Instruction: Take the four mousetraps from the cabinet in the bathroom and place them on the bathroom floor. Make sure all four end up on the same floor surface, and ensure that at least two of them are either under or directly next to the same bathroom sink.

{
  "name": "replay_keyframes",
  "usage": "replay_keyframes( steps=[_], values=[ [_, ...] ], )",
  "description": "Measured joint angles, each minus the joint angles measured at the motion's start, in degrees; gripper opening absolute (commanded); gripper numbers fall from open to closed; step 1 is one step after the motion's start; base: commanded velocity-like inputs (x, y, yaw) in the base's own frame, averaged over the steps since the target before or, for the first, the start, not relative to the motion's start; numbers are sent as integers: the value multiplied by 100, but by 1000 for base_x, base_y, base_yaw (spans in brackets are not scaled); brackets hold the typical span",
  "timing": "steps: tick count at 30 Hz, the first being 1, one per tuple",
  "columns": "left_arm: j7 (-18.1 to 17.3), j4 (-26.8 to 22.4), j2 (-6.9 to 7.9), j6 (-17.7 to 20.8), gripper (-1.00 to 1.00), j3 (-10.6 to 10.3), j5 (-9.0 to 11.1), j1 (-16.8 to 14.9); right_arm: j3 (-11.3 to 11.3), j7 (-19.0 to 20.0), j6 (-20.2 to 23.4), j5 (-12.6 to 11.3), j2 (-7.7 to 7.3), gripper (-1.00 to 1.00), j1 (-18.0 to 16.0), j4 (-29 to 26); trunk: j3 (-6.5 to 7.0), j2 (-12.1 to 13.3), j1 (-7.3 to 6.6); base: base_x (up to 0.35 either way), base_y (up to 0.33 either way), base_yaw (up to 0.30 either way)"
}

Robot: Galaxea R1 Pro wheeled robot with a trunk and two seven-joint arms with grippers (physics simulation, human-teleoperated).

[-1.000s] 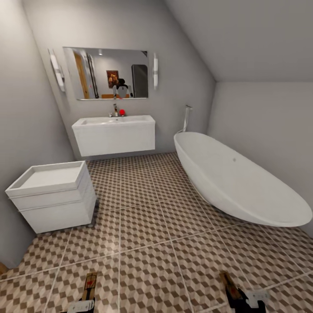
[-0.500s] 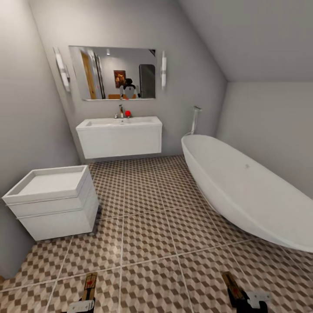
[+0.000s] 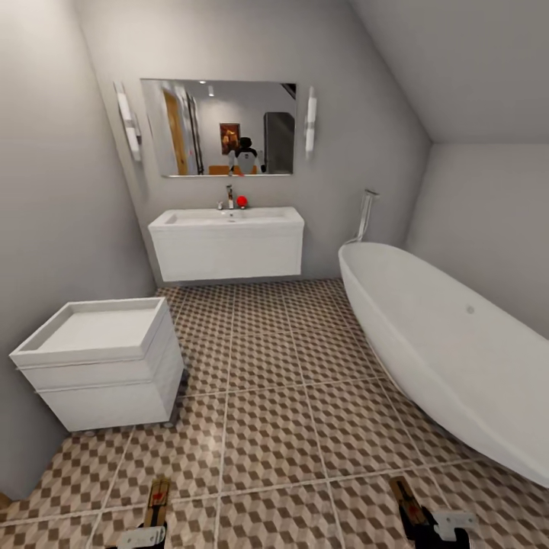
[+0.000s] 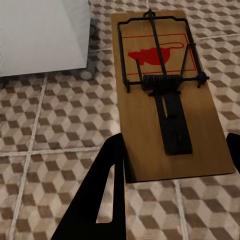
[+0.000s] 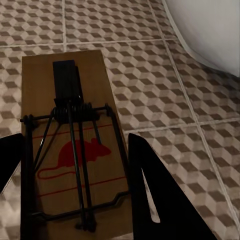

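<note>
Left wrist view has the left gripper (image 4: 175,160) clamped on the near end of a mousetrap (image 4: 167,95), one black finger (image 4: 107,190) pressed to each long edge of the board. The trap's wire bar and spring lie over a red mouse print, and the board is held flat above the bathroom floor (image 4: 45,125), its far end near the foot of a white unit (image 4: 42,35).

Right wrist view has the right gripper (image 5: 75,170) closed the same way on a second mousetrap (image 5: 70,140), black fingers (image 5: 150,185) against both long sides, red mouse print and wire facing up. Cube-patterned tiles show beneath it, and the white bathtub (image 5: 210,30) curves in at the far right.

From the head camera, both traps sit low at the near edge: the left gripper (image 3: 145,534) with its board (image 3: 157,497) at near left, the right gripper (image 3: 427,526) with its board (image 3: 404,499) at near right. The white unit (image 3: 99,366) stands at left against the wall. Farther off, a wall-hung white sink (image 3: 227,244) sits below a mirror (image 3: 221,128). The bathtub (image 3: 450,351) runs along the right wall.
</note>
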Motion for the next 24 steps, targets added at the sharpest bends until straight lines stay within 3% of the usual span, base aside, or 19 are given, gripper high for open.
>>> replay_keyframes(
  steps=[12, 24],
  values=[
    [-1, 0, 0, 0, -100, -3, -1, -1, 0, 0, 0, 0, 0, -100, 0, 0, 0, 0, 0, 332, 0, 79],
    [-2, -2, -6, 2, -100, -5, -1, -1, -2, 0, 0, 0, 0, -100, 1, -2, 0, 0, 0, 331, -43, 7]
  ],
)
